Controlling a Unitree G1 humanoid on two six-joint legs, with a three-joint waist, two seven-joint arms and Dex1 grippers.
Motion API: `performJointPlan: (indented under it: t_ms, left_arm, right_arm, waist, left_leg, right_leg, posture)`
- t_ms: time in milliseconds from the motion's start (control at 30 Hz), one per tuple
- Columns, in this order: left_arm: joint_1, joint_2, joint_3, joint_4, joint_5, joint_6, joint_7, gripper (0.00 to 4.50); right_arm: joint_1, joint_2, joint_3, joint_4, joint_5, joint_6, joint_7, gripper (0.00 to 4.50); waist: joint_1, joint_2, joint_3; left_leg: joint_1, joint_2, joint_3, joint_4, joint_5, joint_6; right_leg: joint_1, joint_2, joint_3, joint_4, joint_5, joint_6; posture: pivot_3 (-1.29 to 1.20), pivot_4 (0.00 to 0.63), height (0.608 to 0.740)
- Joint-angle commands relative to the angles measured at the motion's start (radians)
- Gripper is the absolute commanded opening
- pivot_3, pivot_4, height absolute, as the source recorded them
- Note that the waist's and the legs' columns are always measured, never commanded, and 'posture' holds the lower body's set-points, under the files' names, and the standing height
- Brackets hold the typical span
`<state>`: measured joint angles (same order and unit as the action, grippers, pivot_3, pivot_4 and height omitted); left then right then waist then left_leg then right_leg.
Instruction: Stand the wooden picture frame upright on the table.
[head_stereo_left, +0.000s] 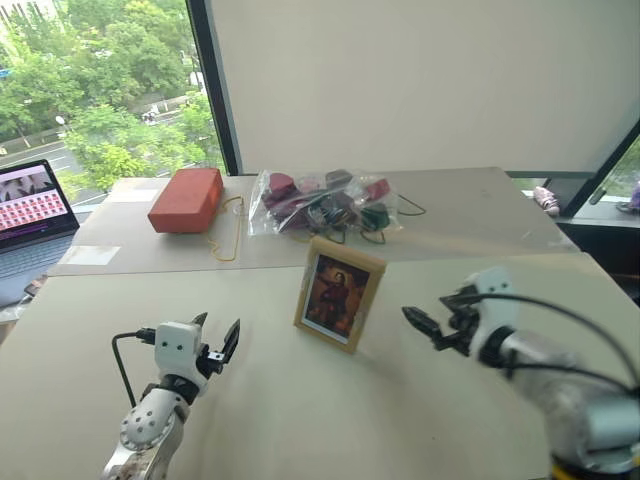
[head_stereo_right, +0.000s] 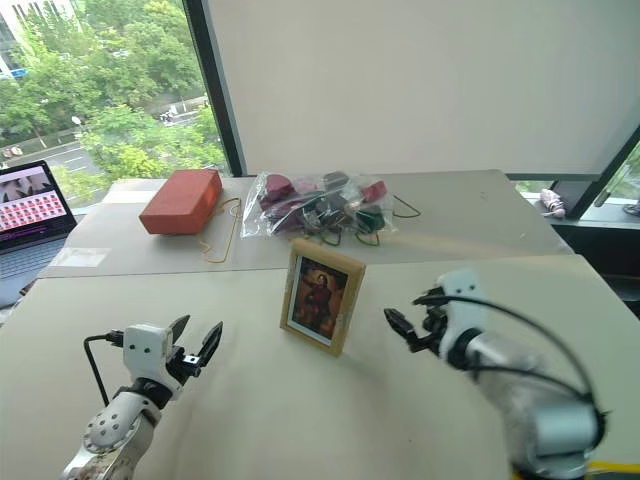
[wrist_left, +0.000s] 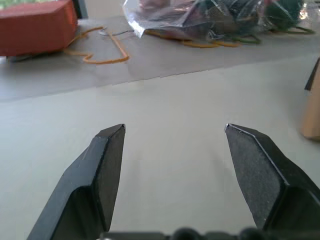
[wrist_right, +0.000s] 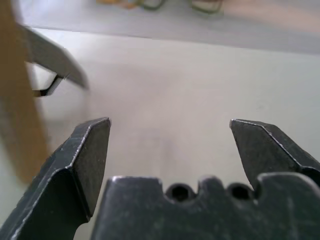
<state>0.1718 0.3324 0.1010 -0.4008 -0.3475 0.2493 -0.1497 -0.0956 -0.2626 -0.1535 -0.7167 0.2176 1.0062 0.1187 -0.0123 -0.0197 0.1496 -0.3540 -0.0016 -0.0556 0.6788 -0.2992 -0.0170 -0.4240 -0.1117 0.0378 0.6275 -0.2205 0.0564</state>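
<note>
The frame stands upright near the middle of the desk, its portrait facing the robot and its top tipped slightly back. It is propped on its easel leg, which shows behind the wooden edge in the right wrist view. Nothing touches it.

The left hand hovers over the desk to the left of the frame, well apart from it, fingers spread and grasping nothing. The right hand sits just to the right of the frame, pointing toward it; its fingers are also spread wide with bare desk between them, so the frame is released.

Farther back, past a seam in the desk surface, a red-orange block lies to the left. A loop of yellow cord trails from beside it toward a clear plastic bag stuffed with dark red and green items, which lies behind the frame. A strip of paper rests near the left edge. An open laptop with a lit screen sits off the desk's left side. Trees show through the window beyond.
</note>
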Motion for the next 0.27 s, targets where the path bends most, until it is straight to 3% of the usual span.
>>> performJointPlan:
  t_ms: [33,133,267]
  left_arm:
    - [-0.034,-0.043,0.02,-0.021,-0.006,0.06,0.048,3.42]
    - [-0.056,-0.05,0.021,-0.003,0.02,0.066,0.049,3.42]
    - [-0.066,-0.045,0.023,0.002,0.033,0.068,0.031,3.42]
  right_arm:
    - [0.095,0.059,0.14,0.033,-0.198,-0.34,-0.167,4.42]
    - [0.142,0.132,0.131,0.109,-0.203,-0.455,-0.196,4.42]
    - [0.177,0.134,0.128,0.138,-0.212,-0.539,-0.17,4.42]
  waist:
    - [-0.001,0.0,0.0]
    - [-0.003,-0.003,-0.002]
    - [-0.006,-0.003,-0.002]
  left_leg:
    - [0.0,0.0,0.001,0.0,0.0,0.0]
    - [0.001,0.0,0.0,-0.001,0.0,0.0]
    - [0.001,0.0,0.001,-0.001,0.0,0.0]
  right_leg:
    - [0.0,0.0,0.0,-0.002,0.0,0.0]
    - [0.002,0.0,0.0,-0.003,0.0,0.0]
    - [0.001,0.001,0.001,-0.003,0.0,0.0]
  posture:
    - [0.0,0.15,0.74]
    - [0.0,0.15,0.74]
    - [0.0,0.15,0.74]
